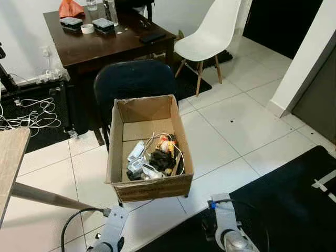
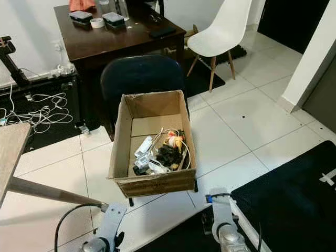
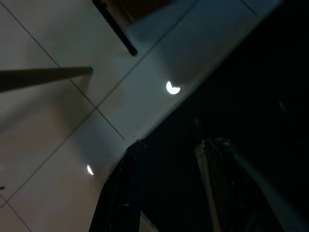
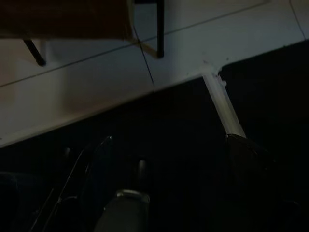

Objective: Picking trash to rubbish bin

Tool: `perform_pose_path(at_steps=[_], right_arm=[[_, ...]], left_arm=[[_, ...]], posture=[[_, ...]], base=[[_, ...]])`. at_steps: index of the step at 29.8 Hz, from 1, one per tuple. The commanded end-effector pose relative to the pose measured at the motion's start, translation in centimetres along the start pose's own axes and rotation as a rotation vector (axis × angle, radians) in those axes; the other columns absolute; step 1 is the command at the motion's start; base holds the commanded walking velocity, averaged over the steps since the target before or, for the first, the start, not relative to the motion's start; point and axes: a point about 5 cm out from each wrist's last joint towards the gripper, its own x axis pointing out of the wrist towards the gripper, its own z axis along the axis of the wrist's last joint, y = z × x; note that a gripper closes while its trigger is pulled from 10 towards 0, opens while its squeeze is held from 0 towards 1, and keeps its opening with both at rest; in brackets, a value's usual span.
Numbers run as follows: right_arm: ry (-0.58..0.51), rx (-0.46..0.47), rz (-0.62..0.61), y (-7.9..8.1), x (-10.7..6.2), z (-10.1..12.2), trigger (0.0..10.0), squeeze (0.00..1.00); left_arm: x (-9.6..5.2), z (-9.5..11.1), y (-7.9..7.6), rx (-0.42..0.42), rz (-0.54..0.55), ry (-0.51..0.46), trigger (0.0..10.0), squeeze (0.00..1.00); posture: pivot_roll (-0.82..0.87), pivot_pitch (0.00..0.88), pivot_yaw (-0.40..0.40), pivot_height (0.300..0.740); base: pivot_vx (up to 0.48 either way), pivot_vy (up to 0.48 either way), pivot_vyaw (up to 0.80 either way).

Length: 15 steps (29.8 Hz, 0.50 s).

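Trash [image 1: 155, 156] fills cardboard box [image 1: 148, 187] on chair; both hands' state unclear, hanging low. Approach squarely, then reach down from above.

At the bottom edge of the left eye view, two silver arms show. The left arm [image 1: 112, 231] is a flat pale-grey link with a black cable [image 1: 79, 216] looping into its upper end. The right arm [image 1: 226, 220] is rounded, metallic grey, with a small blue fitting [image 1: 212, 205] at its upper end.
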Motion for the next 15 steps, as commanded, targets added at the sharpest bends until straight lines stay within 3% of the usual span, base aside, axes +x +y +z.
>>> perform_pose_path(at_steps=[1,15], right_arm=[[0.014,0.021,-0.003,0.22,-0.01,-0.25,10.0,0.0],[0.013,-0.005,0.01,-0.02,0.26,0.53,10.0,0.0]], left_arm=[[-0.14,-0.59,0.52,0.01,0.005,0.02,10.0,0.0],[-0.29,-1.17,0.52,0.001,0.023,0.024,10.0,0.0]], posture=[[0.04,0.133,0.066,0.74],[0.06,0.104,0.042,0.74]], base=[[0.0,0.0,0.0],[0.0,0.0,0.0]])
